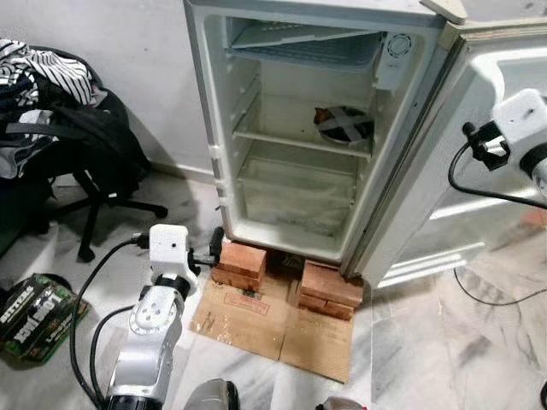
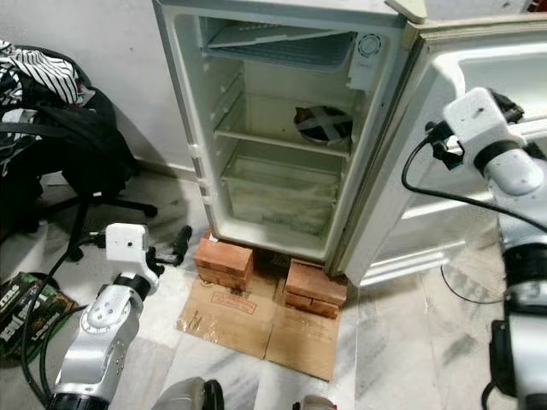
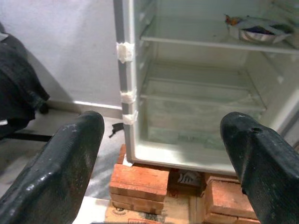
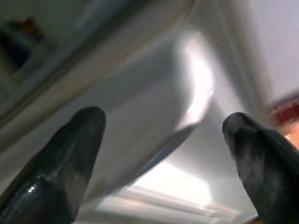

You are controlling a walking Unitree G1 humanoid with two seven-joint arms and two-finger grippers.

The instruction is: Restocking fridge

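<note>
We see the fridge (image 1: 299, 145) door open (shelves nearly bare, one foil dish (image 1: 344, 125)); left gripper (image 3: 161, 158) and right gripper (image 4: 163, 154), both released, hold nothing, so restocking has barely begun.

This looks like a room in a lived-in home rather than a proper kitchen. A small white fridge (image 1: 316, 128) stands against a plain wall with its door (image 1: 479, 145) swung open, propped on stacks of red bricks (image 1: 244, 263) laid over flattened cardboard (image 1: 256, 320). The floor (image 1: 427, 342) is pale marbled tile. Beside it, a black office chair (image 1: 85, 162) is heaped with dark and striped clothes (image 1: 38, 60). A printed carton (image 1: 34, 314), possibly a drinks pack, lies on the floor.
</note>
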